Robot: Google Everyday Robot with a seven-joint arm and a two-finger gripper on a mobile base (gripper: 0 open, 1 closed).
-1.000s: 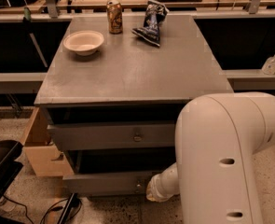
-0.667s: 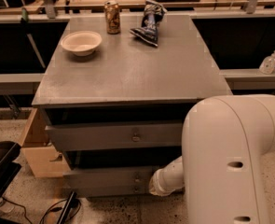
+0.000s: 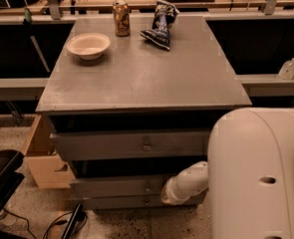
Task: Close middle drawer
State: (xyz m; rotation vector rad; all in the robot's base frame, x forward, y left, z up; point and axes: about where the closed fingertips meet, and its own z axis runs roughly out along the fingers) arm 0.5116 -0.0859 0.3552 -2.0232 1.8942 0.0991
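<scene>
Camera view, lower right: smooth, rounded white arm.
Gripper: lower centre, at the right end of the drawer fronts; whether it grips, I cannot tell.
Middle drawer: flat grey wood, small round knob, second down, lower centre.
Tabletop: matte grey.
Far edge: pale round bowl, can, crumpled bag.

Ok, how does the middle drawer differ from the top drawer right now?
The top drawer is pulled well out, with a dark gap behind its front; the middle drawer sits well out too, proud of the lowest drawer. The gripper is down at the middle drawer's front, right of its knob; nothing touches the top drawer. Both have flat grey fronts with one small round centre knob.
</scene>
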